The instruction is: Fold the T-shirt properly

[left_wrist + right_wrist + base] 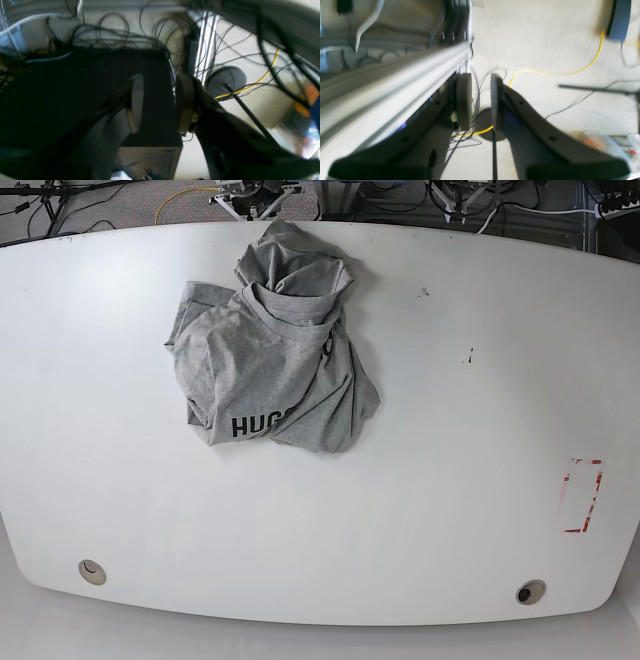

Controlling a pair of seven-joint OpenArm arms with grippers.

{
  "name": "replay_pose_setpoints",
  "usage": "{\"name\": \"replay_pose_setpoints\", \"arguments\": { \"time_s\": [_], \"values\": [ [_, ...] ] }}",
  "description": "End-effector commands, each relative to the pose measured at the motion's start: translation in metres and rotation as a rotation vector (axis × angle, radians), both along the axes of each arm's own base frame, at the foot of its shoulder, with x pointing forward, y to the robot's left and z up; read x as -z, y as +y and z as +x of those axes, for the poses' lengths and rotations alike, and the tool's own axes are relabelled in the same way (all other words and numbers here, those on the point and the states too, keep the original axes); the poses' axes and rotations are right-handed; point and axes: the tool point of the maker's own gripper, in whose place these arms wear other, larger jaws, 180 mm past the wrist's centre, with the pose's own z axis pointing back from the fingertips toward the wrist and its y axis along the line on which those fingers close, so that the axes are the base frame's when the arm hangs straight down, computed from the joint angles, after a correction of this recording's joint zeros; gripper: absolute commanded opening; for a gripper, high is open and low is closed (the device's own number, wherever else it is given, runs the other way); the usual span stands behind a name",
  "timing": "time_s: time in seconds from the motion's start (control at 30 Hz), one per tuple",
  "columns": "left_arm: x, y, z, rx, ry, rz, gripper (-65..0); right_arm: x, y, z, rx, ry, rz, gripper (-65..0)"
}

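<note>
- The T-shirt (272,350) is a soft grey jersey knit, crumpled into a loose heap on the upper left-centre part of the table (450,480), with black block lettering showing on a lower fold.
- Its cloth bunches into rounded ridges and deep creases near the far edge; a ribbed collar band curls across the middle of the heap.
- The table is a smooth white slab with a curved outline, two small round ports near its front edge and a red-and-white rectangular mark (582,495) toward its right side.
- Parts of both arms show at the top edge of the base view; nothing touches the shirt.
- The left gripper (159,103) has two flat, pale, rounded pads on dark curved fingers; they stand apart with a clear gap and nothing lies between them.
- Behind it are a dark, matte box-shaped cabinet (87,95), a tangle of thin black cables, a yellow cable (260,80) and a dark round stand base (226,78) on pale carpet.
- The right gripper (481,101) shows the same disc-like pads, slightly parted and empty, beside a ribbed aluminium rail (395,77) that runs diagonally, blurred.
</note>
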Motion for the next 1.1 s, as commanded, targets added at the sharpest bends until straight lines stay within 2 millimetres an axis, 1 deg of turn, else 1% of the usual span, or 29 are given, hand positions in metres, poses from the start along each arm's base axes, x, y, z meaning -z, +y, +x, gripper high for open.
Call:
{"name": "replay_pose_setpoints", "arguments": {
  "time_s": [0.0, 0.2, 0.4, 0.53, 0.57, 0.67, 0.73, 0.8, 0.9, 1.07],
  "values": [
    [-0.001, 0.009, 0.009, 0.001, -0.030, 0.017, -44.6, 0.001, -0.005, -0.032, -0.001, 0.068, -0.011, -51.8],
    [-0.002, 0.008, 0.011, 0.000, -0.062, 0.016, -44.6, 0.001, -0.005, -0.035, 0.002, 0.071, -0.012, -51.8],
    [-0.002, 0.008, 0.002, 0.001, -0.053, 0.017, -44.6, 0.001, -0.007, -0.037, 0.003, 0.074, -0.015, -51.8],
    [-0.002, 0.008, 0.002, 0.001, -0.053, 0.015, -44.6, 0.000, -0.008, -0.039, 0.005, 0.074, -0.016, -52.3],
    [-0.002, 0.008, 0.002, 0.001, -0.053, 0.015, -44.6, 0.000, -0.008, -0.040, 0.004, 0.071, -0.017, -52.3],
    [-0.002, 0.009, 0.003, -0.003, -0.058, 0.016, -44.6, -0.005, -0.011, -0.035, 0.003, 0.036, -0.023, -52.3],
    [-0.003, 0.008, 0.008, -0.007, -0.084, 0.016, -44.6, -0.009, -0.012, -0.033, 0.004, 0.010, -0.028, -52.2],
    [-0.005, 0.009, 0.007, -0.021, -0.106, 0.018, -44.6, -0.013, -0.013, -0.030, 0.003, -0.010, -0.031, -52.0],
    [-0.008, 0.012, 0.010, -0.038, -0.147, 0.023, -44.6, -0.016, -0.014, -0.031, 0.002, -0.022, -0.034, -52.0],
    [-0.011, 0.015, 0.006, -0.033, -0.169, 0.031, -44.6, -0.020, -0.015, -0.038, 0.004, -0.025, -0.038, -52.0]
  ]
}}
